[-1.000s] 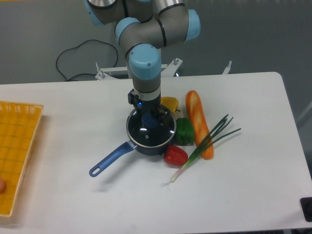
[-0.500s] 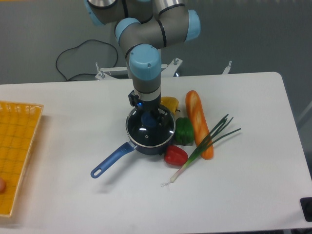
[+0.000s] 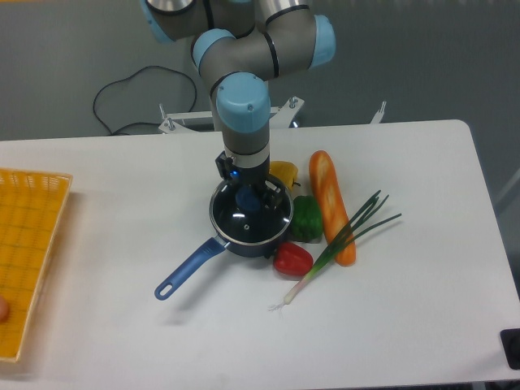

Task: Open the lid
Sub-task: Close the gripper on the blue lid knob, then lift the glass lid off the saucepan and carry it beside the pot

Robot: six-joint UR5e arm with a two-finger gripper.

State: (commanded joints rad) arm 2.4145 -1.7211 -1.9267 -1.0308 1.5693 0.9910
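While the saucepan point(image 3: 248, 231) stands near the middle of the white table point(image 3: 422, 309), most of the open room lies toward the front edge and toward the right edge, where the tabletop is bare but for a dark corner of something at the lower right point(image 3: 512, 348). Left of the saucepan, the surface runs free as far as the yellow basket point(image 3: 28, 244) at the left edge. The saucepan's long blue handle point(image 3: 188, 266) reaches out toward the front left, ending well short of the basket. On the saucepan's right side things crowd close: a green pepper point(image 3: 307, 218) just beside its wall, a red pepper point(image 3: 292, 258) at its front right, a yellow pepper point(image 3: 283, 173) behind it, then a baguette point(image 3: 331, 205) and a spring onion point(image 3: 337, 248) lying across each other farther right. Behind the table, a black cable point(image 3: 130, 101) loops on the floor.

Seated on the saucepan, the lid point(image 3: 252, 219) is a round clear glass disc with a thin metal rim, as wide as the pot, its dark inside showing through. A dark-blue knob point(image 3: 247, 200) stands on it. The gripper point(image 3: 248, 195) comes straight down from the arm point(image 3: 244, 106) onto that knob; its fingers sit at the knob, but whether they clench it cannot be told from this view.
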